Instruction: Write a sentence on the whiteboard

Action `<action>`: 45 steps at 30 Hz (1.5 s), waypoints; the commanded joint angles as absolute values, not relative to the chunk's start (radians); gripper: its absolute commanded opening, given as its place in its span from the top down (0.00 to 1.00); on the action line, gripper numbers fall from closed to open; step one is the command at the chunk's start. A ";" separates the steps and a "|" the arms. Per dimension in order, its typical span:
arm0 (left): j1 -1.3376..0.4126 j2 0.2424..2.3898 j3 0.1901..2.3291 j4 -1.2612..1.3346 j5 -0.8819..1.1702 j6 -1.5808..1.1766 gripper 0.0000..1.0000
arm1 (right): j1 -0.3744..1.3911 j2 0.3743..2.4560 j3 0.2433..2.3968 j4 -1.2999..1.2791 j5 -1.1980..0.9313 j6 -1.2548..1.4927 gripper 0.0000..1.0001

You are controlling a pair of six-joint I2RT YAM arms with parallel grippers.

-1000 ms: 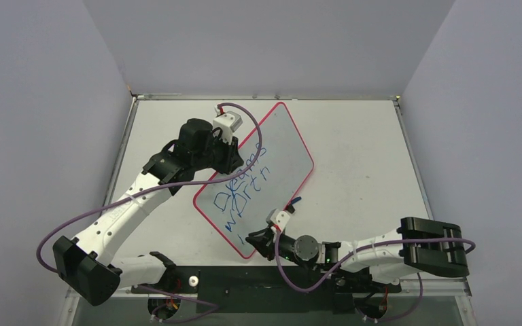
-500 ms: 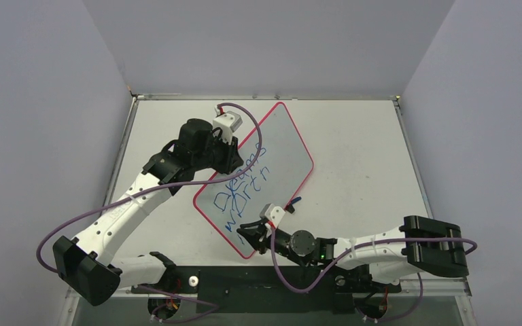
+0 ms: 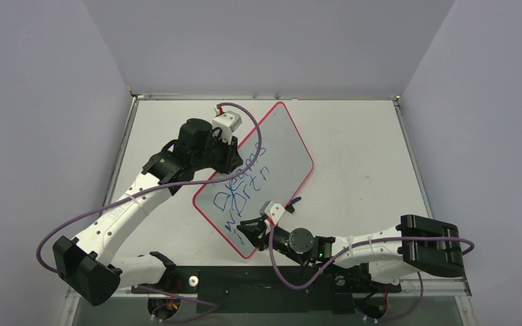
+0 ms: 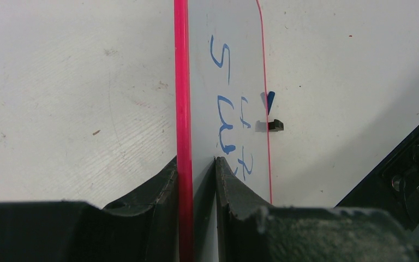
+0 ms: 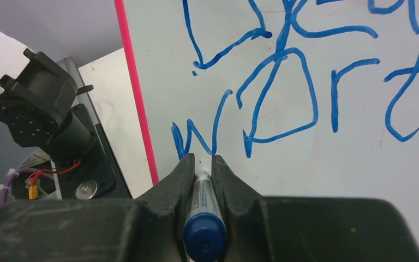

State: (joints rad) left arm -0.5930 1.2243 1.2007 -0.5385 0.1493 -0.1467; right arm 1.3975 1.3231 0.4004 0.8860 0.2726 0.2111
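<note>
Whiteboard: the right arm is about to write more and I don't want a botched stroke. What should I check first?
1. Left fingers clamp the edge of the red-rimmed white rectangular whiteboard: ok.
2. Right fingers shut on the blue-capped marker: ok.
3. Marker tip touching the board: cannot tell, hidden between the fingers.
4. Bare board beside the tip for more words: ok.
5. Blue handwritten sentence unsmeared: ok.
</note>
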 commanded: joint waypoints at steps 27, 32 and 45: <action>-0.580 1.199 1.212 -0.431 0.049 -0.057 1.00 | 1.444 1.365 0.395 0.822 0.367 0.285 1.00; -0.580 1.197 1.212 -0.431 0.049 -0.056 1.00 | 1.460 1.375 0.411 0.821 0.361 0.283 1.00; -0.580 1.194 1.212 -0.431 0.049 -0.057 1.00 | 1.478 1.309 0.429 0.787 0.392 0.237 1.00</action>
